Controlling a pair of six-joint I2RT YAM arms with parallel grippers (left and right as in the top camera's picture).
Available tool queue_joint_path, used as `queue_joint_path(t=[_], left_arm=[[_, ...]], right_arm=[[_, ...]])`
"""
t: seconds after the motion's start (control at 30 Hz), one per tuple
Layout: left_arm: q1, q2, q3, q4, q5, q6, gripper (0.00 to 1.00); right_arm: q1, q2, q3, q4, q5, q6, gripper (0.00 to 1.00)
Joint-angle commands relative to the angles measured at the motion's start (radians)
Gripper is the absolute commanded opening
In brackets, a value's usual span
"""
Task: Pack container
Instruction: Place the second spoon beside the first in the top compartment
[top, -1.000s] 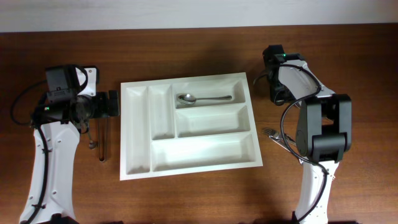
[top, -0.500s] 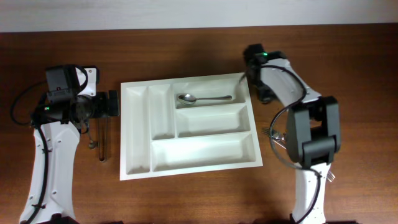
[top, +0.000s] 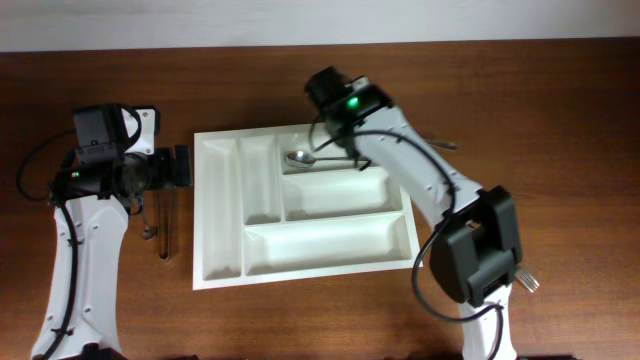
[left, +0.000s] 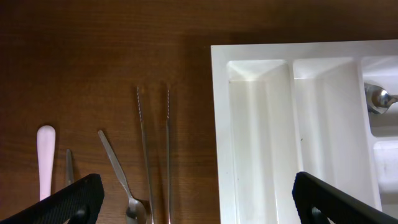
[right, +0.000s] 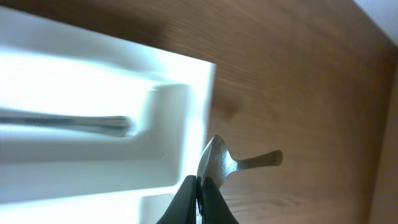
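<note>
The white compartment tray (top: 225, 215) lies in the middle of the table. One spoon (top: 303, 158) lies in its top compartment and shows blurred in the right wrist view (right: 74, 121). My right gripper (right: 200, 186) is shut on the bowl of a second spoon (right: 214, 160), whose handle points out over the tray's right rim (right: 202, 112). In the overhead view this gripper (top: 352, 150) is over the top compartment. My left gripper (left: 193, 199) is open and empty, over the table at the tray's left edge (left: 219, 137).
Left of the tray lie a pair of long metal tweezers (left: 154, 149), a small spoon (left: 121, 177), a pink-handled utensil (left: 45, 155) and another thin metal piece (left: 69, 168). A metal utensil end (top: 527, 283) shows by the right arm's base.
My right arm has swung left from beyond the tray's right side to over the top compartment, carrying the spoon. The left arm has not moved.
</note>
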Motion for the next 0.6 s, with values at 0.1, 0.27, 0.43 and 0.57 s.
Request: queue_joint_path(t=[0.1,0.27,0.43,0.57], left_arm=[[0.004,0.005,0.022,-0.001,-0.007,0.016,0.99],[0.004,0.005,0.022,-0.001,-0.007,0.016,0.99],[0.004,0.005,0.022,-0.001,-0.007,0.016,0.99],[0.004,0.005,0.022,-0.001,-0.007,0.016,0.99]], right_arm=[[0.15,-0.014,0.013,0.072,0.026,0.008,0.04],[0.229,0.002,0.012,0.136,0.027,0.004,0.04],[0.246,0.033,0.012,0.161,0.027,0.004,0.04],[0.228,0.068,0.011,0.187,0.019,0.004,0.04]])
